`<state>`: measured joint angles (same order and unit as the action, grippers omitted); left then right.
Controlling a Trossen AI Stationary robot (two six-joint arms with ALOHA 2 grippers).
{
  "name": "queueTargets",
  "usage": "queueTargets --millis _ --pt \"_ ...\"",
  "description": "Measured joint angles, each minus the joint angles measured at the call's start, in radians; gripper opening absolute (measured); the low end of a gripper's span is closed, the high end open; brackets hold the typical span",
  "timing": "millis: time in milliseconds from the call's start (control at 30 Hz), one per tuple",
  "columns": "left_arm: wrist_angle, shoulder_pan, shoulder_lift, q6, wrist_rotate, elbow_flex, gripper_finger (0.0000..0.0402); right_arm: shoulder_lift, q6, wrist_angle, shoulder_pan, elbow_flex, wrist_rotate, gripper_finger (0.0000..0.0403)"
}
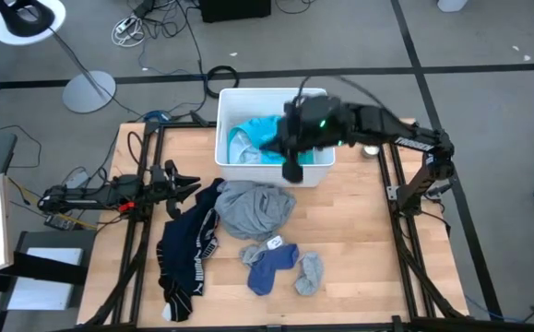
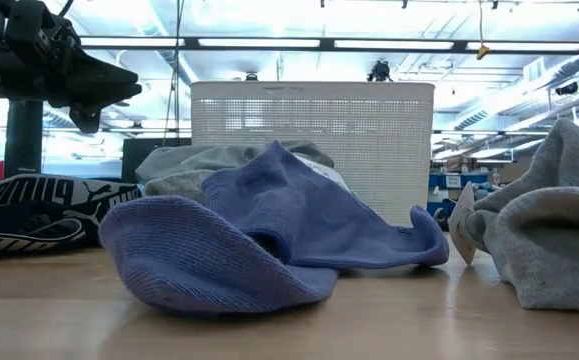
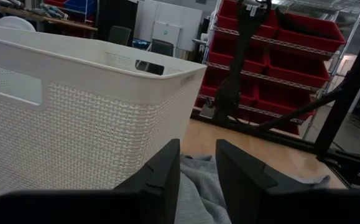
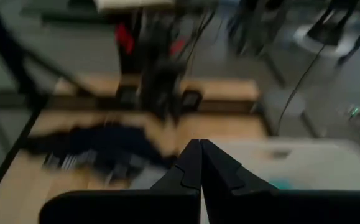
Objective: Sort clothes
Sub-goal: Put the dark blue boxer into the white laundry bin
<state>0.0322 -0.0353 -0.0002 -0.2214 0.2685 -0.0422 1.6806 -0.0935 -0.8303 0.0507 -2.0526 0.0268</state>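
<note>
A white bin stands at the table's far middle with the turquoise piece inside. The grey shirt lies bunched in front of it. The black-navy piece with white lettering lies to its left. The blue sock and grey sock lie nearer the front. My right gripper hangs over the bin's near rim, shut and empty, as the right wrist view shows. My left gripper is open and empty, held level above the table at the left, pointing at the shirt and bin.
In the low view the blue sock fills the foreground, with the grey sock to its right and the bin behind. Bare wood shows at the table's right side. Black frame rails run along both side edges.
</note>
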Motion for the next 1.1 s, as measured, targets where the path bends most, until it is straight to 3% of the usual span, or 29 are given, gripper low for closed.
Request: queueTargets --millis 267,567,833,1100 --pt "0.0 0.0 0.0 0.0 0.0 0.0 0.0108 0.002 0.049 -0.083 -0.08 0.239 0.023 0.0" --pt "0.0 0.0 0.0 0.0 0.0 0.0 0.0108 0.002 0.209 0.142 -0.109 0.554 0.023 0.0" --pt "0.02 0.0 0.0 0.013 0.0 0.0 0.0108 -0.003 0.367 0.151 -0.116 0.673 0.024 0.0" --pt "-0.016 0.0 0.002 -0.001 -0.026 -0.005 0.0108 -0.22 0.504 0.283 -0.189 0.95 0.15 0.0"
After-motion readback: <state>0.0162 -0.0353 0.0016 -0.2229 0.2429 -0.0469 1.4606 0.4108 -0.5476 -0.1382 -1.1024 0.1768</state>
